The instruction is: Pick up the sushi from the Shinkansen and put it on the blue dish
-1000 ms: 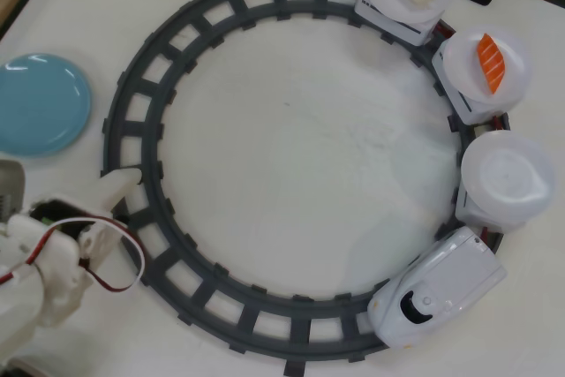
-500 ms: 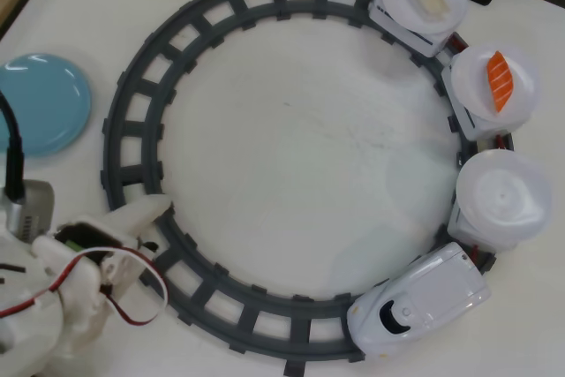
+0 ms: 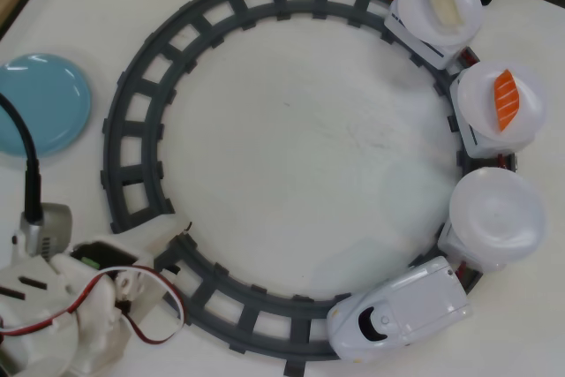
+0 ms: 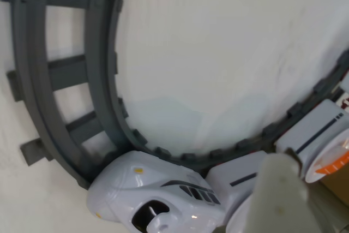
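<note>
In the overhead view the white Shinkansen [image 3: 397, 311] sits on the track's lower right, its nose pointing left. Behind it come three cars topped by white plates. The orange striped sushi [image 3: 506, 99] lies on the middle plate at the right edge. The blue dish [image 3: 40, 103] rests on the table at the far left and holds nothing. My gripper [image 3: 181, 234] reaches over the track at the lower left, far from the sushi, its fingers showing as one white wedge with nothing held. The wrist view shows the Shinkansen [image 4: 152, 195] at the bottom and my pale fingers [image 4: 281, 189] blurred.
The grey circular track [image 3: 141, 86] fills most of the white table. A beige sushi piece [image 3: 444, 2] lies on the rearmost plate at the top right. A bare white plate [image 3: 494, 218] rides just behind the engine. A black cable [image 3: 31, 174] rises from my arm.
The train has run clockwise, its nose sliding left along the bottom of the track and the sushi plate moving a little down. My arm has shifted down and right over the track.
</note>
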Robot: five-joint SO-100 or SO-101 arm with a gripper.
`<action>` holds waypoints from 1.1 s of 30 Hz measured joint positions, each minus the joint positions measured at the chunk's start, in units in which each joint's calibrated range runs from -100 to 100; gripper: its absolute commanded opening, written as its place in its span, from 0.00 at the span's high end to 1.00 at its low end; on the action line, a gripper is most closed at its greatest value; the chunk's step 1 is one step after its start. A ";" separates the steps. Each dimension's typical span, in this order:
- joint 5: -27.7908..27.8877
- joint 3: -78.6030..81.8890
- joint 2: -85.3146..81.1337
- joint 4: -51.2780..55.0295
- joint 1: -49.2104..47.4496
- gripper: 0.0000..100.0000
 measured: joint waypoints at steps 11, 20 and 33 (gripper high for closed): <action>-1.97 0.00 0.00 0.25 0.00 0.80; -2.69 -8.51 5.23 1.34 0.16 0.80; -4.55 -32.20 30.11 4.87 0.57 0.80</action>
